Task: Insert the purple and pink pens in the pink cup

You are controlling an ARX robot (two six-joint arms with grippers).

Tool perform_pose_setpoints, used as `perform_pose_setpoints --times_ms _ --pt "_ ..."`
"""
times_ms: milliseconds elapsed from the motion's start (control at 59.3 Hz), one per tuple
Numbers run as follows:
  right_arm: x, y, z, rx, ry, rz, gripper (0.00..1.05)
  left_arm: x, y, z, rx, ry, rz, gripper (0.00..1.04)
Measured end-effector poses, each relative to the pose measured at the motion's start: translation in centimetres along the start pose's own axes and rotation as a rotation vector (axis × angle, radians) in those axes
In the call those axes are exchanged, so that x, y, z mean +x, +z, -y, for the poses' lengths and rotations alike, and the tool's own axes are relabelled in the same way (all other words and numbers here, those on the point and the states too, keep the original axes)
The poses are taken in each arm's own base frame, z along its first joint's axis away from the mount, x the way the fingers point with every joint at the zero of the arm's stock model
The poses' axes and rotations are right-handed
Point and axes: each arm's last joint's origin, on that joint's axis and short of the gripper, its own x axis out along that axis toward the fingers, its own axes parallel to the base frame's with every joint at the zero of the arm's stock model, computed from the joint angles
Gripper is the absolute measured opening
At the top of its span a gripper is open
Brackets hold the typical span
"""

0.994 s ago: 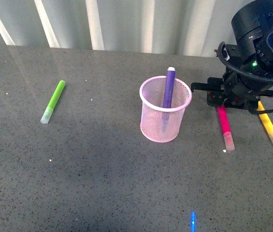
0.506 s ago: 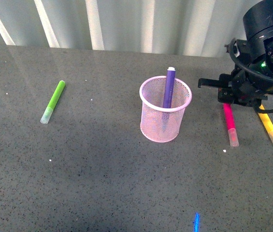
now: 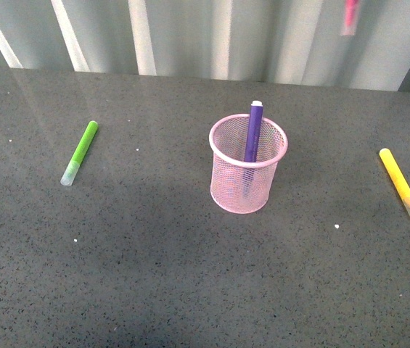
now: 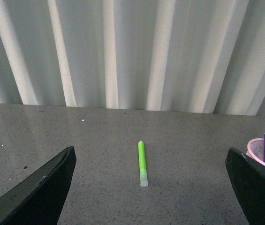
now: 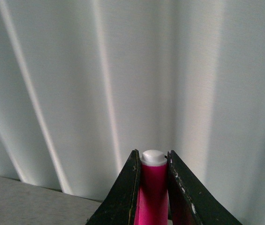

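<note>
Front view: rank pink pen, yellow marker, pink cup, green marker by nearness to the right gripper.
1. pink pen, clamped in the right gripper, raised top right.
2. yellow marker, lying at right.
3. pink cup, centre.
4. green marker, far left.

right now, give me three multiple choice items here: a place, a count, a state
1. Where is the purple pen? A in the pink cup; B lying beside it; C hanging in the air.
2. How many markers lie flat on the table? A one; B two; C three.
3. The right gripper is: A open; B shut on the pink pen; C out of every view.
1 A: it stands inside the mesh. 2 B: only the green marker and the yellow marker lie there. 3 B: the right wrist view shows it clamped on the pen.
</note>
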Motion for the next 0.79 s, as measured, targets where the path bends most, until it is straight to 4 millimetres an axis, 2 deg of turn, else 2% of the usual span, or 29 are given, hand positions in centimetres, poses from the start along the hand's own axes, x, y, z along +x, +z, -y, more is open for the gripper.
perform_pose_setpoints --times_ms 202,371,506,792 --pt "-2.1 -1.4 -3.8 -0.003 0.225 0.069 0.12 0.0 0.0 0.0 0.000 0.000 0.000 0.98" --pt "-2.8 -3.5 -5.8 0.008 0.322 0.027 0.12 0.0 0.0 0.0 0.000 0.000 0.000 0.98" --pt "-3.2 -5.1 -6.4 0.023 0.354 -0.015 0.12 0.0 0.0 0.0 0.000 0.000 0.000 0.98" --pt "-3.4 -7.6 -5.6 0.075 0.337 -0.074 0.12 0.0 0.0 0.0 0.000 0.000 0.000 0.98"
